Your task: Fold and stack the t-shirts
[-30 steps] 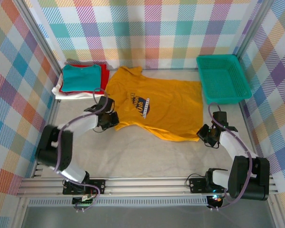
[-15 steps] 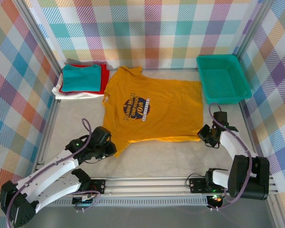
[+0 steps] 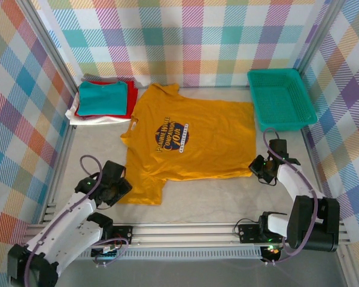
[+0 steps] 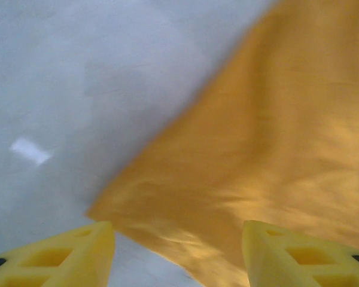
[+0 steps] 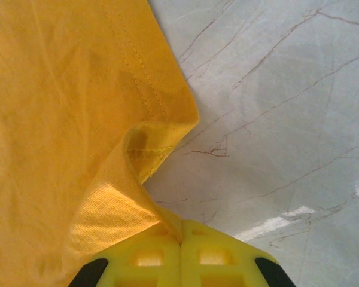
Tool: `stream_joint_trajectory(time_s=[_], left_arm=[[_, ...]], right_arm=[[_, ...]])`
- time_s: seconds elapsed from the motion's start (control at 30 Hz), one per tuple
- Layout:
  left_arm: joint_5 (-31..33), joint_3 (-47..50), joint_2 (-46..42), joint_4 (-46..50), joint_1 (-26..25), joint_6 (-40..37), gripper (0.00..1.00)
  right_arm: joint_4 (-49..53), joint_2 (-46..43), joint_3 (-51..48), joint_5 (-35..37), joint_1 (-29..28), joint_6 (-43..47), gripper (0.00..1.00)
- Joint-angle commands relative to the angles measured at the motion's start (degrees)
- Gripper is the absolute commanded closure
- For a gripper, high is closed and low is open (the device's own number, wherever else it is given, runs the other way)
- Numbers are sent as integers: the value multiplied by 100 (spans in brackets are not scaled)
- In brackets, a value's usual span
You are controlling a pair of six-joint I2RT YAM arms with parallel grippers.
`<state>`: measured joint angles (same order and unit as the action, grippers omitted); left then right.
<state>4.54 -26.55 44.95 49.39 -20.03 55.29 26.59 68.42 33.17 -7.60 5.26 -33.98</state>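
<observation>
Landmark: green rectangular plastic mesh basket on the pale marble-patterned table
Shirt in work: mustard-yellow short-sleeved cotton tee lies spread flat, print up, directly left of the basket and reaching nearer the arms than it does; collar on the left side
Print: small dark-and-white round chest print, left of the basket, mid-shirt
Stack: folded teal tee on top of a folded red tee, white tee and grey tee under them, far left of the basket, across the yellow shirt from it
Left gripper: far left of the basket and well nearer, at the shirt's near-left edge; yellow fingers spread apart, a cloth corner lying between them, nothing pinched
Right gripper: just nearer than the basket, at the shirt's near-right corner; fingers pressed together, pinching the stitched hem, which rises in a small fold off the table
</observation>
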Motion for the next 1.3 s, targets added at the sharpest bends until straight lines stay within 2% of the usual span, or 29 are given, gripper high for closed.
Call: stream_joint_trajectory(time_s=[0.0, 0.1, 0.17, 0.2, 0.27, 0.33, 0.4, 0.43, 0.63, 0.73, 0.87, 1.17, 1.27], left_arm=[[-410, 143, 315, -329, 377, -219, 41], [-516, 88, 844, -711, 447, -597, 41], [-608, 135, 1102, -1041, 447, -719, 48], [-665, 153, 1215, -1200, 447, -754, 55], [-709, 180, 1314, -1433, 448, -838, 59], [-676, 181, 1362, -1528, 448, -918, 71], [-647, 77, 1365, -1382, 448, -954, 95], [-639, -5, 1311, -1232, 448, -976, 100], [-421, -749, 68, 125, 448, -922, 100], [-399, -826, -434, 418, 448, -849, 100], [-453, -672, -295, 150, 445, -828, 100], [-502, -387, -140, -434, 456, -668, 100], [-486, -395, -109, -485, 456, -644, 100]], right_arm=[[65, -148, 19, -32, 35, 139, 100], [48, -233, -115, -55, 36, 66, 100], [37, -242, -207, -126, 37, 4, 95], [69, -263, -243, -159, 32, -35, 89], [148, -380, -322, -217, 37, -108, 84], [271, -574, -405, -226, 35, -191, 75], [564, -817, -405, -215, 37, -252, 68], [730, -962, -394, -220, 30, -267, 64], [1829, -1543, -289, -383, 37, -405, 54], [1870, -1648, -450, -556, 26, -488, 53], [1200, -1334, -589, -837, 28, -434, 53], [428, -639, -460, -762, 10, -429, 57], [190, -368, -456, -781, 3, -429, 61]])
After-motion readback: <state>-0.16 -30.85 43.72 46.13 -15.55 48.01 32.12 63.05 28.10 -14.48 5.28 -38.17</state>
